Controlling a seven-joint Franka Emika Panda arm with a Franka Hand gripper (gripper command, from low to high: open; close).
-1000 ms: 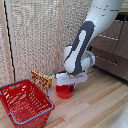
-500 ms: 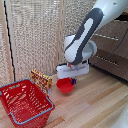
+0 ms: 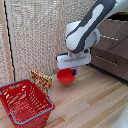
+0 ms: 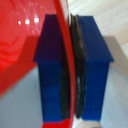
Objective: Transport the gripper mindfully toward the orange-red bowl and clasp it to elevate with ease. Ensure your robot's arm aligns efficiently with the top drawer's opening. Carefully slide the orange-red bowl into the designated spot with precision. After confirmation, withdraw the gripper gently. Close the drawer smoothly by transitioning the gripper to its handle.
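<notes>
The orange-red bowl hangs a little above the wooden surface, in front of the pale slatted wall. My gripper is shut on its rim, below the white head of the robot's arm. In the wrist view the two blue fingers pinch the thin red rim of the bowl between their dark pads, at the gripper. The top drawer, lighter grey-brown, is at the exterior view's right, behind the arm. Its handle is too blurred to make out.
A big red plastic basket stands at the exterior view's lower left. A small patterned box sits between it and the bowl. A darker brown drawer front with a silver bar lies below the lighter one.
The arm has risen with the bowl in the gripper. The bowl has come up off the wooden surface, a little higher in each frame.
</notes>
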